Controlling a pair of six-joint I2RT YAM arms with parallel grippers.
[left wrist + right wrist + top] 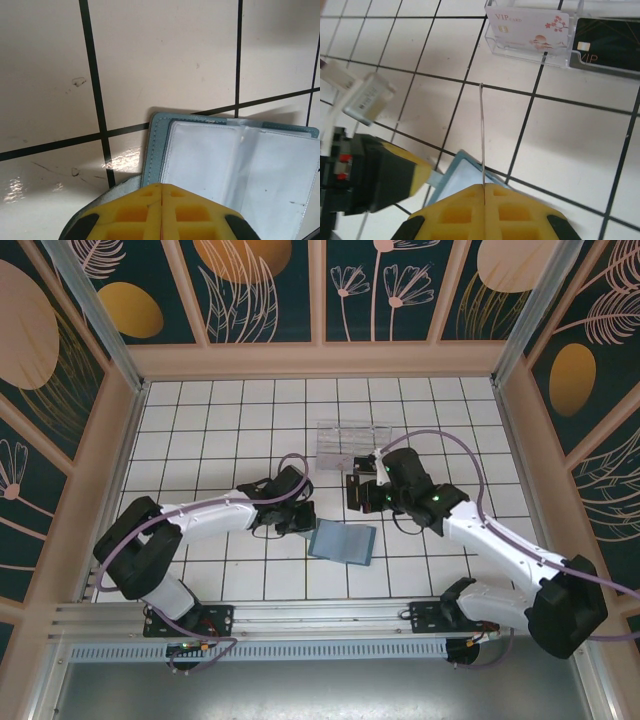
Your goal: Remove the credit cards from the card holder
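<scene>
Top view: card holder (342, 540) lay open and flat on the white tiled table (250, 420), near the middle, slightly skewed to the grid. Its teal border framed clear pocket sleeves; no card could be made out in the visible pockets.

Left end effector (161, 192): yellow fingers pressed together, seam closed. It sat at the holder's left edge, over one corner. A grey-blue flap showed just beneath the fingertips. Whether the fingers pinched that flap or only rested on it could not be told.

Right end effector (483, 192): clenched on a thin card (482, 135), seen edge-on as a fine upright line rising from between the fingers. Its face and colour were not readable from this angle. The card hung above the table, over the holder's far edge, between the holder and the clear tray (520, 50).

The tray stood on the far side of the holder, apart from it. Two cards stood in it side by side, leaning upright: a white card (527, 25) with a chip and blossom print, and a black card (609, 45) with a chip, to its right in the right wrist view.
</scene>
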